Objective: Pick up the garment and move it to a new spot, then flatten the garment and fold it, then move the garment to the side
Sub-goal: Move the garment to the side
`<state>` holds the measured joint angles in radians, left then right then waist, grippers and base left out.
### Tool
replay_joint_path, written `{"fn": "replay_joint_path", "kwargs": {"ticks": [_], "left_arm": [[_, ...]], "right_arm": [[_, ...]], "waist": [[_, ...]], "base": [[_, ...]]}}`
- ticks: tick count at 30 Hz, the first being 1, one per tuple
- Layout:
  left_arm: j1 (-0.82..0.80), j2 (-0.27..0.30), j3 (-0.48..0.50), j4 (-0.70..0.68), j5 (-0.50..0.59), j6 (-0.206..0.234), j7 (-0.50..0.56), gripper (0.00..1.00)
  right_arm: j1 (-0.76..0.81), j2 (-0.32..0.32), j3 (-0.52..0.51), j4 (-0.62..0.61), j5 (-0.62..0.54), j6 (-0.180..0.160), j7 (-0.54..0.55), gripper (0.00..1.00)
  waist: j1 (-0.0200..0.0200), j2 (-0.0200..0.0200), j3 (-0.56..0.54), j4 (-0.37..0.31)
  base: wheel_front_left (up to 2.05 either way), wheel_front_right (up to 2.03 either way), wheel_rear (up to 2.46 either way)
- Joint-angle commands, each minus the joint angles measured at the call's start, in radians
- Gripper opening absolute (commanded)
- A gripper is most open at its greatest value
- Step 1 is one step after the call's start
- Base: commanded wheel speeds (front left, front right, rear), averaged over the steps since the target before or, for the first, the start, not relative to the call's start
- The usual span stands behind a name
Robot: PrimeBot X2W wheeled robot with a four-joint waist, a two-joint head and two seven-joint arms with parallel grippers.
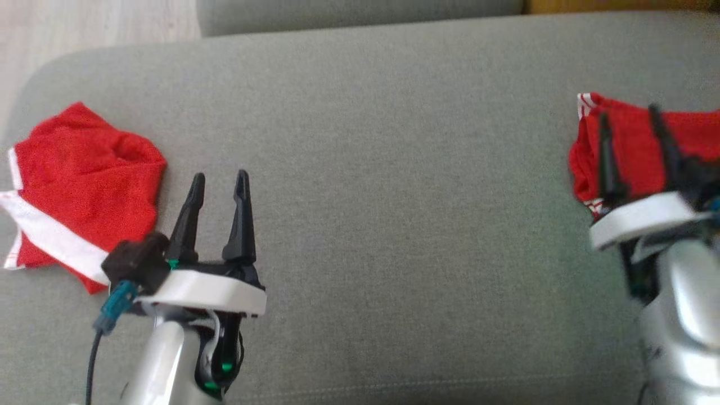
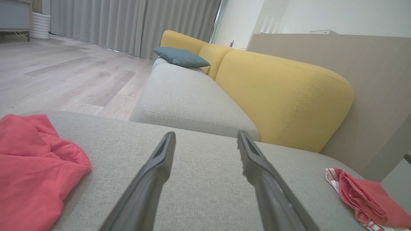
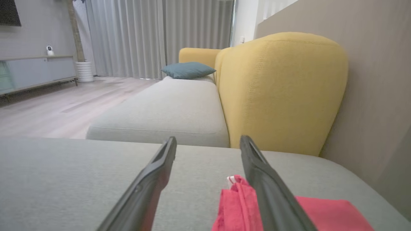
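Nearest me, the left fingers (image 1: pixel 241 225) are hanging spread apart over the bare grey seat cushion (image 1: pixel 394 169), gripping nothing. Just beside them, on their left, a crumpled red garment (image 1: pixel 84 185) with a white band is lying at the cushion's left end.

The right fingers (image 1: pixel 607 157) are also standing open, at the cushion's right end, over a folded red garment (image 1: pixel 633 152) with white-striped trim. In the right wrist view one finger is crossing the fold's edge and the other is pointing over bare cushion. I cannot tell whether either is touching the cloth. The two garments are lying well apart, with open cushion between them.

Beyond the cushion a second grey seat (image 2: pixel 186 96) is running away along a yellow backrest (image 2: pixel 282 99), with a blue pillow (image 2: pixel 181 57) sitting at its far end. Farther off, grey curtains (image 2: pixel 128 22) are hanging above a pale wooden floor (image 2: pixel 64 73).
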<state>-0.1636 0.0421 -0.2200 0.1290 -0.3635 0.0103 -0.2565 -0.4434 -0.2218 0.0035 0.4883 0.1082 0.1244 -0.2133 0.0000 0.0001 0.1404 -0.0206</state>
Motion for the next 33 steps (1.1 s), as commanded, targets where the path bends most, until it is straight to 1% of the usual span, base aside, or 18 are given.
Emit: {"fn": "replay_joint_path", "kwargs": {"ticks": [1, 6, 7, 11, 14, 17, 33], "left_arm": [[-0.014, 0.008, 0.032, -0.037, -0.004, 0.007, -0.005, 1.0], [0.03, 0.008, 0.043, -0.031, -0.02, 0.015, -0.005, 1.0], [0.039, 0.008, 0.048, -0.029, -0.032, 0.016, -0.005, 1.0], [0.075, 0.008, 0.047, -0.021, -0.017, 0.011, -0.005, 1.0], [0.088, 0.008, 0.036, -0.014, -0.025, 0.0, -0.005, 1.0], [0.093, 0.008, 0.032, -0.011, -0.025, 0.001, -0.005, 1.0], [0.093, 0.008, 0.032, -0.02, -0.031, 0.014, -0.005, 1.0]], "right_arm": [[0.024, 0.025, 0.02, -0.053, -0.008, 0.006, -0.018, 1.0], [0.138, 0.119, 0.03, -0.106, -0.033, 0.006, -0.027, 1.0], [0.161, 0.132, 0.03, -0.117, -0.037, 0.006, -0.029, 1.0], [0.255, 0.167, 0.021, -0.171, -0.034, 0.006, -0.039, 1.0], [0.288, 0.171, 0.012, -0.2, 0.016, 0.006, -0.043, 1.0], [0.31, 0.171, 0.017, -0.22, 0.05, 0.006, -0.046, 1.0], [0.34, 0.171, 0.023, -0.249, 0.067, 0.006, -0.048, 1.0]], "waist": [[0.0, -0.0001, -0.036, 0.011], [0.0, -0.0001, -0.075, 0.013], [0.0, -0.0001, -0.081, 0.012], [0.0, -0.0001, -0.098, 0.012], [0.0, -0.0001, -0.103, 0.017], [0.0, -0.0001, -0.109, 0.021], [0.0, -0.0001, -0.11, 0.015]], "base": [[0.0, 0.0, 0.0], [0.0, 0.0, 0.0], [0.0, 0.0, 0.0], [0.0, 0.0, 0.0], [0.0, 0.0, 0.0], [0.0, 0.0, 0.0], [0.0, 0.0, 0.0]]}}
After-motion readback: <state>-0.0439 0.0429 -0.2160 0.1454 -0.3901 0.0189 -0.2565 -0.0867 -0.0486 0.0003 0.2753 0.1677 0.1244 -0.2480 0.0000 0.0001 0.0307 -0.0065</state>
